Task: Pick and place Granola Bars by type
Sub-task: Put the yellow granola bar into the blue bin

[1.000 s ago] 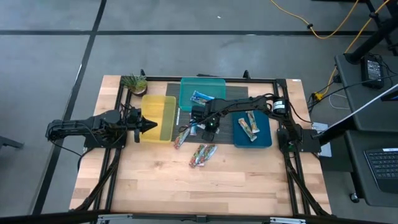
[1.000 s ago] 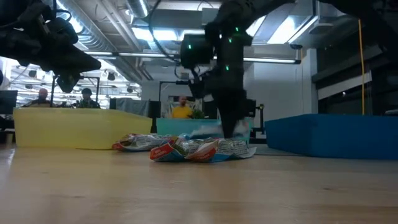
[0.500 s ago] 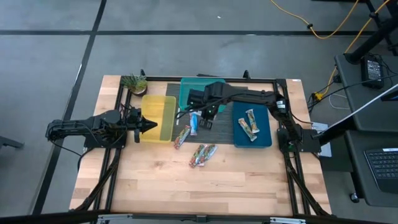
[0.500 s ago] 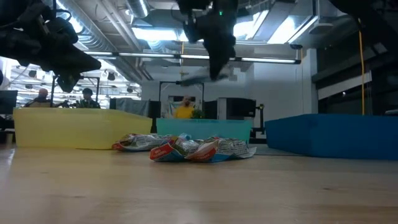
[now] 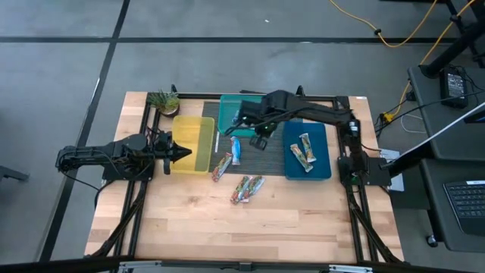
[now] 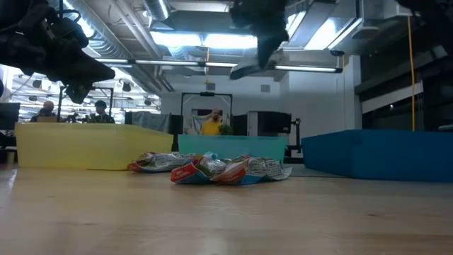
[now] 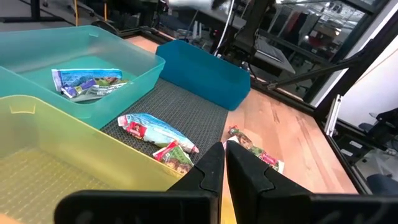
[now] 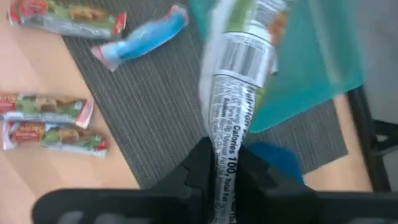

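- Granola bar (image 8: 239, 68), green-tan wrapper, clamped end-on in right gripper (image 8: 225, 163); long axis runs straight out from the fingers.
- Held aloft between teal bin (image 5: 229, 117) and blue bin (image 5: 322, 168).
- Left gripper (image 7: 224, 163) pinched together, parked over yellow bin (image 5: 192, 144), farther from loose bars on counter (image 5: 227, 220).

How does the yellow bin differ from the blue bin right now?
The yellow bin is empty, while the blue bin holds two tan-green bars. The yellow bin sits on the table's left side and the blue bin on its right, with the dark mat between them. Both are open rectangular plastic bins. The right gripper holds a granola bar above the mat, over neither bin.
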